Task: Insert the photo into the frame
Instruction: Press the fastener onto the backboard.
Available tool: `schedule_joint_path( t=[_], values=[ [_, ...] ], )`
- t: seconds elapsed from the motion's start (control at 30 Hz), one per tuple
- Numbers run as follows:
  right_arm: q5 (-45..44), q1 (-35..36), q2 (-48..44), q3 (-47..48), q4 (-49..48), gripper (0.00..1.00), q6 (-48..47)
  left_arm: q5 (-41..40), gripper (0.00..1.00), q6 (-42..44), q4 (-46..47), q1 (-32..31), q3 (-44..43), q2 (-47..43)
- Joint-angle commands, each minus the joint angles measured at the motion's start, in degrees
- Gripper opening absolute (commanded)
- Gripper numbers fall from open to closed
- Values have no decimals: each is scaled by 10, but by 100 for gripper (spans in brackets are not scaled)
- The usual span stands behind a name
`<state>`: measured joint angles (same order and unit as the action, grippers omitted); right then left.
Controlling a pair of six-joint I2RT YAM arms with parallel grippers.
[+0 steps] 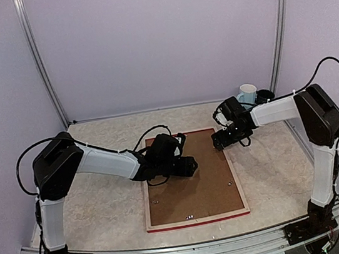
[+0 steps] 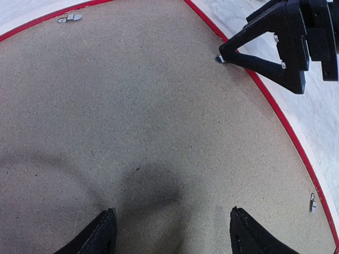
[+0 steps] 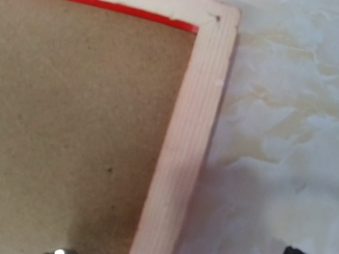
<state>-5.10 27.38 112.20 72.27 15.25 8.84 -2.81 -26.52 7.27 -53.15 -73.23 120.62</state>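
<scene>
The frame [image 1: 238,183] lies face down in the middle of the table, pale wood back up, with a red edge along its near side. A brown backing board [image 1: 194,190] fills it. The photo is hidden. My left gripper [image 1: 189,164] hovers open and empty over the middle of the board. My right gripper [image 1: 219,141] is at the frame's far right rail [image 3: 185,137]. One of its fingers [image 2: 265,53] touches a small metal tab at the red inner lip [image 2: 280,114]. Only a sliver of each finger [image 3: 292,248] shows in the right wrist view.
A white mug [image 1: 248,94] stands at the back right, behind the right arm. More metal tabs [image 2: 70,18] [image 2: 313,202] sit along the board's edges. The marbled tabletop [image 1: 105,205] surrounds the frame. Purple walls close in the back and sides.
</scene>
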Motion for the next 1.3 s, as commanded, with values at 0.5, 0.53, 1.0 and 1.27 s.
schedule_joint_path(
  t=[0.5, 0.53, 1.0, 1.27],
  values=[
    [-34, 7, 34, 18, 13, 89, -4, 20, 72, -14, 4, -5, 13, 32],
    [-39, 6, 34, 19, 14, 88, -2, 20, 72, -15, 4, -4, 14, 32],
    [-85, 7, 21, 25, 37, 82, 7, 22, 72, -20, 13, -5, 19, 32],
    [-58, 7, 22, 45, 61, 77, 11, 22, 72, -22, 17, -4, 22, 29]
  ],
)
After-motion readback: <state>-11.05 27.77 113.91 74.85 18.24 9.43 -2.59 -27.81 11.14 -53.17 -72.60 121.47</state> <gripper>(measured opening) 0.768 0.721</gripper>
